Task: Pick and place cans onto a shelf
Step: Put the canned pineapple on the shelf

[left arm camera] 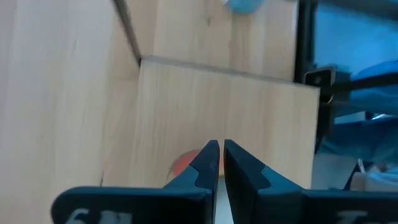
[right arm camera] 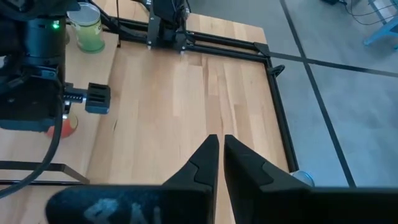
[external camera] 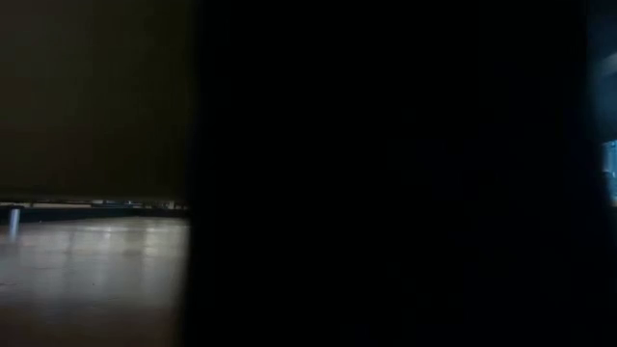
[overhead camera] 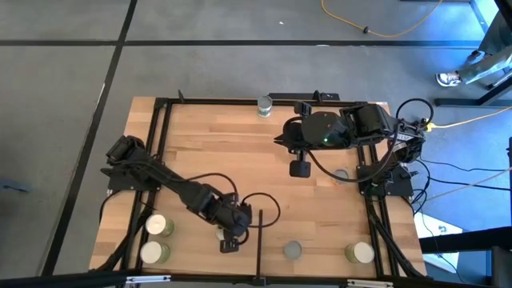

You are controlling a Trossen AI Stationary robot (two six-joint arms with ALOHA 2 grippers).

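**Reddish can could get knocked instead of picked**

The left end effector point(overhead camera: 230, 240) is moving low near the front edge of the surface point(overhead camera: 240, 152), just beside the thin black divider strip point(overhead camera: 261, 240). Its fingers are seen pressed nearly together in the left wrist view, with nothing between them. A reddish can point(left arm camera: 185, 163) is partly hidden right behind those fingertips, so if the arm gets driven forward clenched like that, the can would probably be shoved or tipped rather than grabbed.

The right end effector point(overhead camera: 299, 167) is held over the middle, also clenched on nothing. Other cans are spread around: two point(overhead camera: 157, 226) at front left, one point(overhead camera: 265, 104) at the back rail, two point(overhead camera: 293, 250) at the front right. The low view is blocked dark, so heights can't be checked.
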